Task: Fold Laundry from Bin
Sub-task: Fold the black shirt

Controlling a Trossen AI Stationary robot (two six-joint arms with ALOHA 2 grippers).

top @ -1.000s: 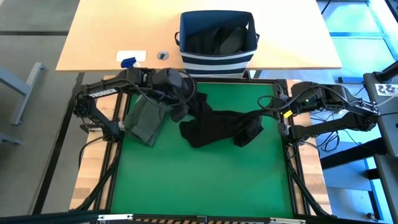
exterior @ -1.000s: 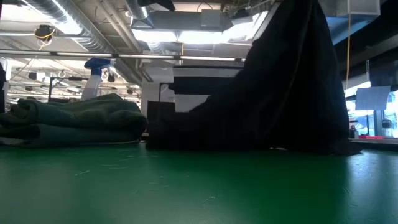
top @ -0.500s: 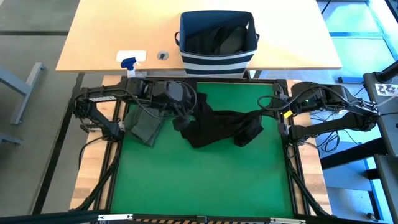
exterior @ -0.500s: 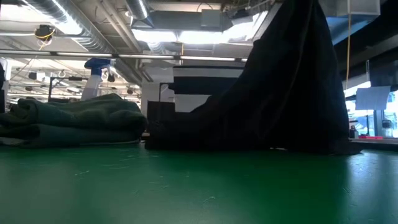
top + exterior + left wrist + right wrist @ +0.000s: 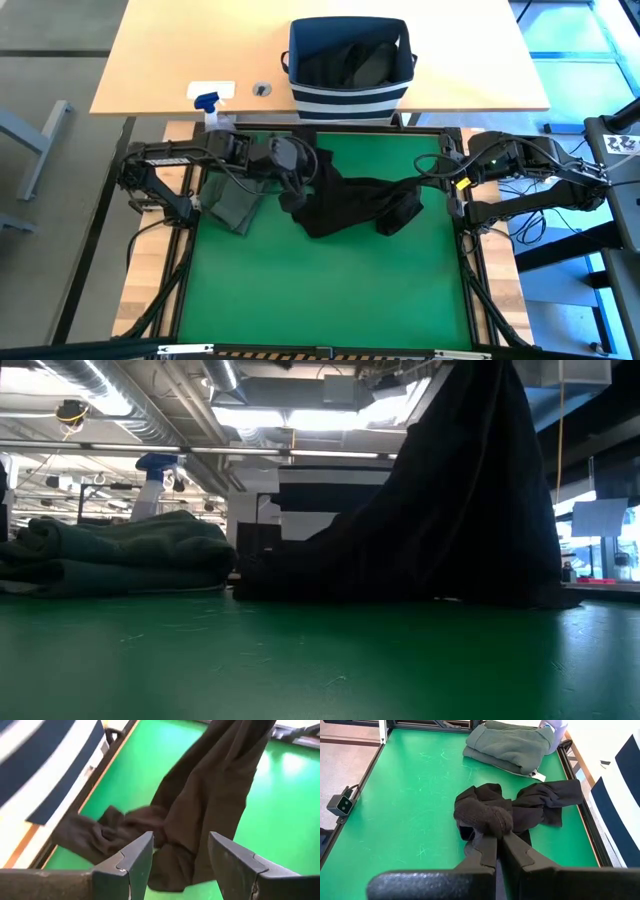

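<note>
Right hand (image 5: 497,842), fingers pressed together, pinches one end of the crumpled black cloth garment (image 5: 350,205) on the green bench (image 5: 330,290). Left hand (image 5: 177,855) hovers spread above its other end; it should grip an edge before both arms draw it flat.

No readable text, label, brand name or number anywhere in the four views. One coded marker only: a small black-and-white square pattern on the grey stand (image 5: 622,143) at the right edge of the high view; it carries no letters. The left arm (image 5: 170,152) has a pale strip along its side, too small to read.
</note>
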